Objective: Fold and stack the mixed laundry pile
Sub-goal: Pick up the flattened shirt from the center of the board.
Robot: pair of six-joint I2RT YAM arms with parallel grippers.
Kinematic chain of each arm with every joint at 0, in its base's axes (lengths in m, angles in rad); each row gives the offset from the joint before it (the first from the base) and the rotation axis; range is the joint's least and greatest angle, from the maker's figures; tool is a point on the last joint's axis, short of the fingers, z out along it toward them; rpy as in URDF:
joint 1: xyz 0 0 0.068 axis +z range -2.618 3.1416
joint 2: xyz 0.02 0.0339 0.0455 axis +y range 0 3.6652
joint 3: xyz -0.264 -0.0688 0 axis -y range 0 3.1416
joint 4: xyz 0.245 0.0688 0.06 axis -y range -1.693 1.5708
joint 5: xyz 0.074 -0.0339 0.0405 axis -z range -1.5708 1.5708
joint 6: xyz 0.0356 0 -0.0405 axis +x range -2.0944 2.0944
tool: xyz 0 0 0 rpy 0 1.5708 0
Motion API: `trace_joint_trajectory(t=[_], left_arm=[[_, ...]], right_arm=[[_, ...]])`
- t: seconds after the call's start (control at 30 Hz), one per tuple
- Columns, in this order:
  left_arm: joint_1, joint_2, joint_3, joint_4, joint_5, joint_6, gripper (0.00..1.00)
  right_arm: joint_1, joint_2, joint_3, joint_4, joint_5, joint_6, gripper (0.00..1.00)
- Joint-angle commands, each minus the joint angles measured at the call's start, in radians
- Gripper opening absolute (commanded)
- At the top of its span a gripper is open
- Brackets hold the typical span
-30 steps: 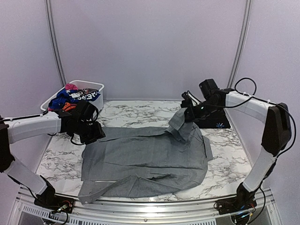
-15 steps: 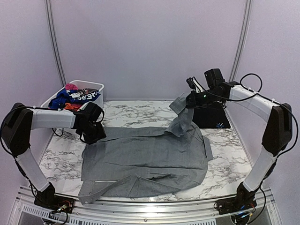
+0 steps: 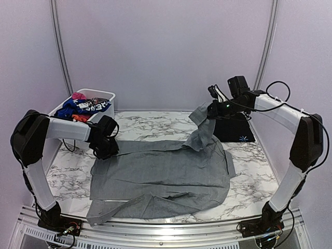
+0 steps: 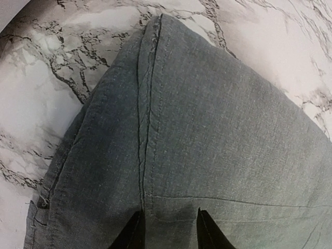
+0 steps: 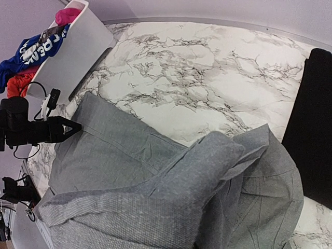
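A grey shirt (image 3: 161, 176) lies spread flat across the marble table. My left gripper (image 3: 106, 148) sits on its back left corner. In the left wrist view the two fingertips stand apart, the gripper (image 4: 168, 231) open over the shirt's seam (image 4: 148, 104). My right gripper (image 3: 211, 110) is shut on the shirt's back right part and holds it up off the table. In the right wrist view the lifted cloth (image 5: 171, 207) hides its fingers. More laundry, blue (image 3: 70, 108), orange-red (image 3: 77, 118) and pink (image 3: 79, 96), lies in the basket.
A white plastic basket (image 3: 102, 95) stands at the back left corner; it also shows in the right wrist view (image 5: 72, 52). A black folded item (image 3: 234, 130) with a small blue mark sits at the back right, just behind the lifted cloth. Bare marble (image 3: 155, 124) lies behind the shirt.
My right gripper has risen and moved back, lifting the shirt's right part higher. My left arm's elbow swung inward while its gripper came down on the shirt's corner.
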Motion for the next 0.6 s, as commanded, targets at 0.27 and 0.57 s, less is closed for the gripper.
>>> trace_joint_trajectory(t=[0.27,0.57], left_arm=[[0.039,0.048,0.092,-0.007,-0.021,0.056,0.15],[0.051,-0.014,0.013,-0.034,0.005,0.042,0.26]], right_arm=[[-0.02,0.023,0.064,0.003,-0.017,-0.009,0.0],[-0.021,0.012,0.049,0.0,-0.012,-0.01,0.0]])
